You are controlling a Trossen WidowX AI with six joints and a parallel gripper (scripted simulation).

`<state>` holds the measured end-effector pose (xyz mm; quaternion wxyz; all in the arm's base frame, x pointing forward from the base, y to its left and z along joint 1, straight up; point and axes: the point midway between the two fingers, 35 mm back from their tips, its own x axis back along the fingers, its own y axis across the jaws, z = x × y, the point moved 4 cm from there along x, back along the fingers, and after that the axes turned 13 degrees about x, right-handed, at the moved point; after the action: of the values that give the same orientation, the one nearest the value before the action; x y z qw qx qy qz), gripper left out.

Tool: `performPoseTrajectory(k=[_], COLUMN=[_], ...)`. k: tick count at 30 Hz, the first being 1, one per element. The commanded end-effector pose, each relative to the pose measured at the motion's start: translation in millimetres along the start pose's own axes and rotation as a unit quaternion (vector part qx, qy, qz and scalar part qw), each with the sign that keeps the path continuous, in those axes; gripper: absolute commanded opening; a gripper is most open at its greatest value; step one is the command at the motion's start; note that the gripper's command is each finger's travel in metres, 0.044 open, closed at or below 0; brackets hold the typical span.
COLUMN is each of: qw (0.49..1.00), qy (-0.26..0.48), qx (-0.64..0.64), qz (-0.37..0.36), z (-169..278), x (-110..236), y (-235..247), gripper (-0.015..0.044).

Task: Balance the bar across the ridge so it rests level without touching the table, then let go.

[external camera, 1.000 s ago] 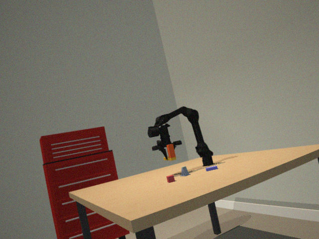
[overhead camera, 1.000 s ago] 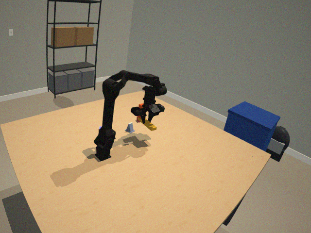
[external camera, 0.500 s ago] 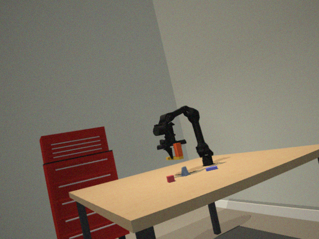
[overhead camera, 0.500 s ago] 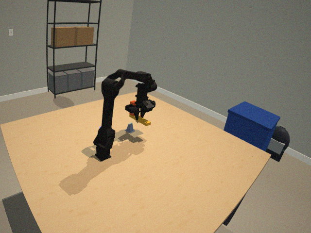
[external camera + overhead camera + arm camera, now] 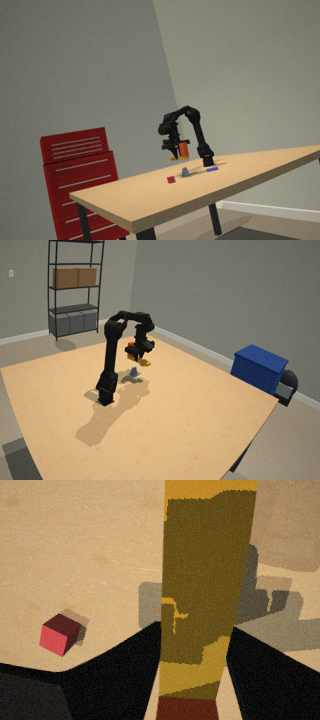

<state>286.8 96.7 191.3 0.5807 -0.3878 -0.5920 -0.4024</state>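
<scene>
My gripper point(image 5: 138, 357) point(image 5: 175, 156) point(image 5: 194, 631) is shut on the yellow bar point(image 5: 142, 362) point(image 5: 180, 158) point(image 5: 207, 560) and holds it well above the table point(image 5: 180, 420) point(image 5: 144, 201). An orange block point(image 5: 131, 344) point(image 5: 183, 149) sits on the bar's end near the wrist. The ridge, a small blue-grey wedge point(image 5: 133, 371) point(image 5: 185, 171), stands on the table below the bar and a little to one side. The bar is apart from it. In the wrist view the bar hides the ridge.
A red cube point(image 5: 171, 179) point(image 5: 59, 635) lies on the table near the ridge. A flat blue block point(image 5: 212, 169) lies by the arm's base. A blue box point(image 5: 258, 367) stands off the table's right edge, a red cabinet point(image 5: 77, 175) beyond its other side.
</scene>
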Motion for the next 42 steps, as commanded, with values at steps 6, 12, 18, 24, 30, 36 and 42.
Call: performPoseTrajectory(k=[6, 12, 18, 24, 30, 36, 42], qw=[1.000, 1.000, 1.000, 1.000, 1.000, 1.000, 1.000], qy=[0.000, 0.000, 0.000, 0.000, 0.000, 0.000, 0.000], qx=[0.006, 0.006, 0.006, 0.006, 0.006, 0.006, 0.006], qz=[-0.002, -0.002, -0.002, -0.002, -0.002, -0.002, -0.002], z=[3.3, 2.6, 1.9, 1.3, 1.3, 1.4, 1.4], x=[-12.8, -22.6, -32.5, -41.1, -41.1, -40.9, -41.4], y=[3.0, 3.6, 3.8, 3.7, 3.8, 3.6, 3.7], gripper=[0.0000, 0.0000, 0.0000, 0.0000, 0.0000, 0.0000, 0.0000])
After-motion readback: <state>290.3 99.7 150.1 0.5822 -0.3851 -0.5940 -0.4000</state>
